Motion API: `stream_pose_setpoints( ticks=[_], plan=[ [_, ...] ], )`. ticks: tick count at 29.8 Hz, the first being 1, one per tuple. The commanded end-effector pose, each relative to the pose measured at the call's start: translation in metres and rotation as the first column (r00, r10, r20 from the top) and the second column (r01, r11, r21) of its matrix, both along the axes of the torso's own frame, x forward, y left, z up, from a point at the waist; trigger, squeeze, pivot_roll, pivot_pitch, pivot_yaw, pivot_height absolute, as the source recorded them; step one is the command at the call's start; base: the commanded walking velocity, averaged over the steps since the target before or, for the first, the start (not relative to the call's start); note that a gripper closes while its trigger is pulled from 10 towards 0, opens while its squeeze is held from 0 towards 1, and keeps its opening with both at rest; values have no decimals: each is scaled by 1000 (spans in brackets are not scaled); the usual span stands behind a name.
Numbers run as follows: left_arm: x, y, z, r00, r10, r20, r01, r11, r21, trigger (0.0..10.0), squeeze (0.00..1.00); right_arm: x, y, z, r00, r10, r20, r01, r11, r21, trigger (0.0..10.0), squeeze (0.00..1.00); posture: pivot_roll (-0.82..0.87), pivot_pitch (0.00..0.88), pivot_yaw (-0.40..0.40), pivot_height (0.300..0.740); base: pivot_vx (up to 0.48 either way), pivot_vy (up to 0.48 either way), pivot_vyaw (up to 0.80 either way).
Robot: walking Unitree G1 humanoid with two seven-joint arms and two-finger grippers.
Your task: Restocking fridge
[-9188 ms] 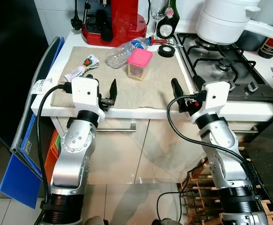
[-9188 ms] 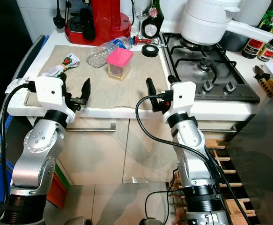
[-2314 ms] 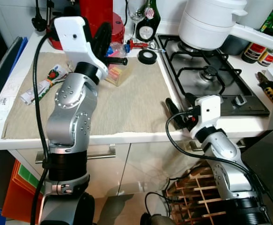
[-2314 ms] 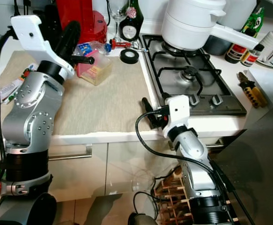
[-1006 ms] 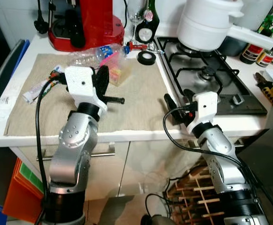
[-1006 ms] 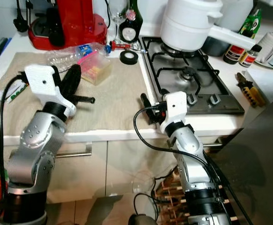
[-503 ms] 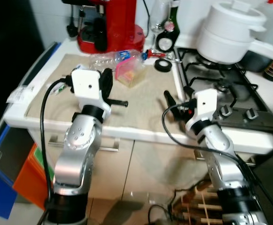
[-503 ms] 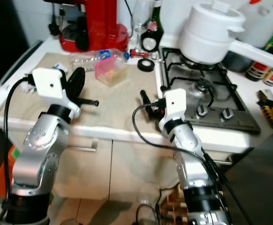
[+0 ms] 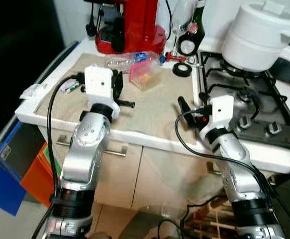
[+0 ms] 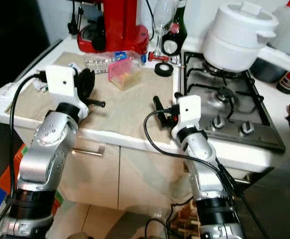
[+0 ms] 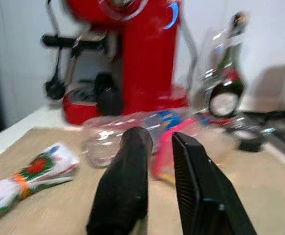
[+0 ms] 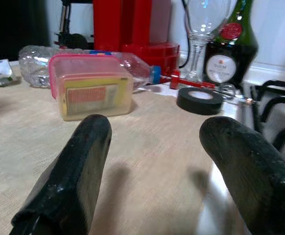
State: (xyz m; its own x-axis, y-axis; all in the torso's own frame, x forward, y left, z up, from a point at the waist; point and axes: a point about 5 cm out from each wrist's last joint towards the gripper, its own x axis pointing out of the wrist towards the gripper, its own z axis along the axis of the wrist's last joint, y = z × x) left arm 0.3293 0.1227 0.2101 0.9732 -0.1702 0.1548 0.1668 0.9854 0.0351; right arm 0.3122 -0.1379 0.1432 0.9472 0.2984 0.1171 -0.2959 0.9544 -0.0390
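A clear container with a pink lid (image 9: 145, 74) lies on its side on the beige cloth (image 9: 149, 112) on the counter. Behind it lies an empty plastic bottle (image 9: 126, 60) on its side. A printed packet (image 11: 30, 176) lies at the cloth's left end. My left gripper (image 9: 117, 85) hovers low over the cloth's left part, short of the container, fingers (image 11: 125, 191) close together with nothing between them. My right gripper (image 9: 191, 102) is held at the counter's front edge near the hob. It is open, and its wrist view looks toward the container (image 12: 91, 93) with nothing between the fingers.
A red coffee machine (image 9: 135, 25), a wine glass (image 12: 203, 29), a green bottle (image 9: 189, 42) and a black tape roll (image 9: 183, 69) stand at the back. A white pot (image 9: 261, 37) sits on the gas hob (image 9: 244, 99). A dark tall surface (image 9: 20, 45) rises left; a blue board (image 9: 5, 174) leans below.
The camera has shifted. My left arm rose a little and shifted over the cloth's left part. The right arm has shifted and come down a little.
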Motion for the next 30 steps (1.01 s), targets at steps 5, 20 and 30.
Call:
stream_pose_setpoints(
  ticks=[5,20,30],
  plan=[
    [14,7,-1,997,5,-76,-10,998,-67,10000,1000,0,-2,3,1000,-7,17,7,1000,-5,10000,0,-57,18,-82,740,0,0,0],
    [36,9,7,997,-32,-76,29,999,-36,10000,1000,-1,1,2,1000,-4,25,4,1000,-2,10000,0,-65,19,-73,740,0,0,0],
    [48,40,17,990,141,-26,-129,954,272,10000,1000,0,2,0,1000,9,20,-9,1000,-7,10000,0,-38,7,-79,740,0,0,0]
  ],
)
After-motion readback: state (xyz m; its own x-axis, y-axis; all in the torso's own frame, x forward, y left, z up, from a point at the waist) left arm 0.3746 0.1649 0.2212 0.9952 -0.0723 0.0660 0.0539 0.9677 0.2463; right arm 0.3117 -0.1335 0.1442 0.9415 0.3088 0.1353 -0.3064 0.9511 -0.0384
